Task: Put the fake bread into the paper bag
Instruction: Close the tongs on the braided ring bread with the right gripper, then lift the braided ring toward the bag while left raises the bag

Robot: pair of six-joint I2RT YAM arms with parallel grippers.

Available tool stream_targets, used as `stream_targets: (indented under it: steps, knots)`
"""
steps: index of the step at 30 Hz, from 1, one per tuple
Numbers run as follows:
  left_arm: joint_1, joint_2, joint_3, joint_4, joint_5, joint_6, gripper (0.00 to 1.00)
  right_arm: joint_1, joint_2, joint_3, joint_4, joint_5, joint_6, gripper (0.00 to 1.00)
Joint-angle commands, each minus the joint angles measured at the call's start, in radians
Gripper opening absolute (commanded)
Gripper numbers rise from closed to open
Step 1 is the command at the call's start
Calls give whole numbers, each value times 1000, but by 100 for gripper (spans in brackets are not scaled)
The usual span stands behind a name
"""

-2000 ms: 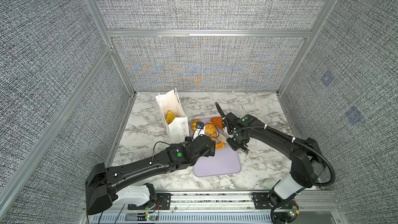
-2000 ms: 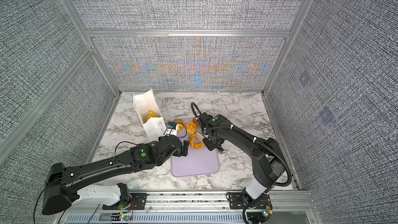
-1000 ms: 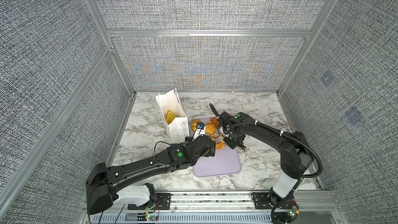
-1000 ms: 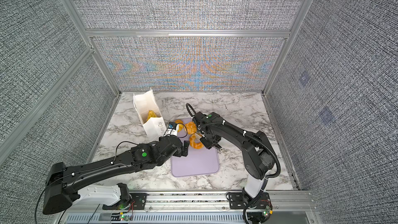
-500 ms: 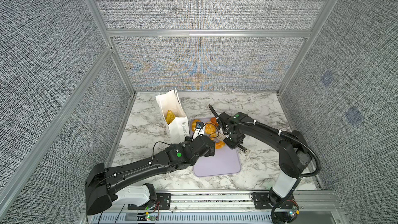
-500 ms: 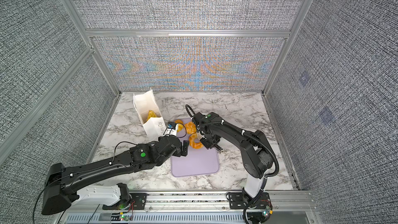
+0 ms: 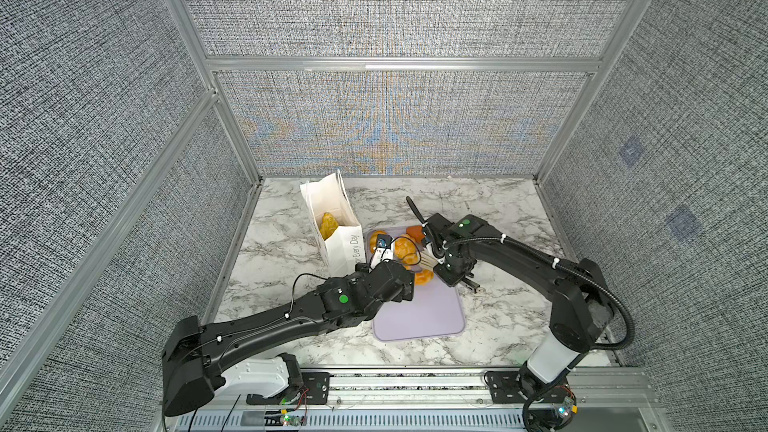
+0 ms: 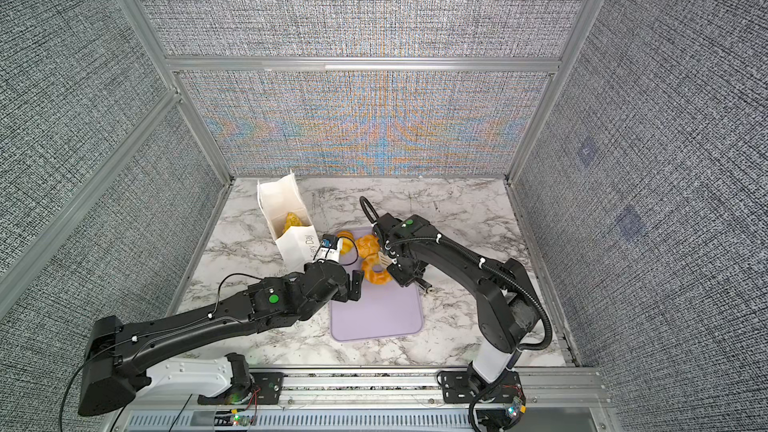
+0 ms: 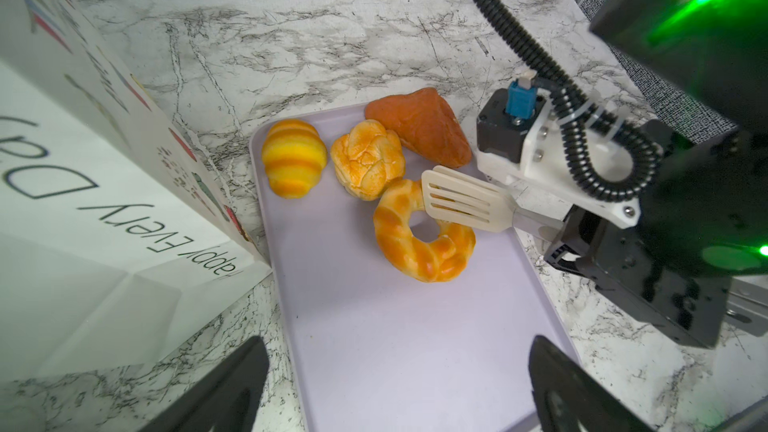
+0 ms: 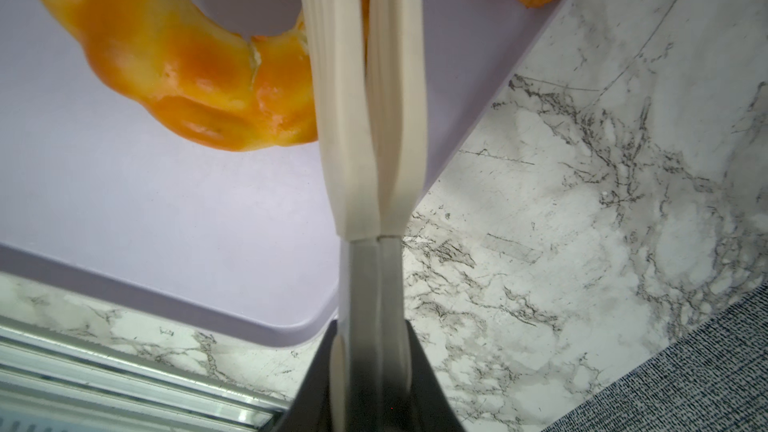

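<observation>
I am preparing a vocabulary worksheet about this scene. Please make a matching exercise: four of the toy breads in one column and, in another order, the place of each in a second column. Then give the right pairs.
Breads
1. striped croissant
2. ring doughnut
3. reddish wedge
4. dull yellow pastry

Places
a. under the blades of the tongs
b. inside the paper bag
c. in the tray corner beside the paper bag
d. at the tray's far edge, on the side of the right arm

Pairs: 1-c, 2-a, 3-d, 4-b
</observation>
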Motion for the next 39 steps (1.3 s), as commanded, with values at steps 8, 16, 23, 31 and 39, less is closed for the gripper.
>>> stream_targets:
  steps: [8, 16, 23, 31, 39]
  knots:
    - [0, -26, 54, -49, -30, 16, 99, -1, -68, 12, -17, -21, 28, 21]
    - [-4, -35, 109, -72, -43, 38, 99, -1, -124, 47, -31, -40, 53, 21]
    - [-17, -14, 174, -83, -45, 71, 99, -1, -153, 101, -49, -43, 64, 21]
    - [-28, 8, 238, -102, -60, 122, 99, -2, -166, 194, -86, -43, 70, 22]
    - [-30, -11, 282, -124, -100, 138, 99, -1, -167, 275, -110, -46, 70, 22]
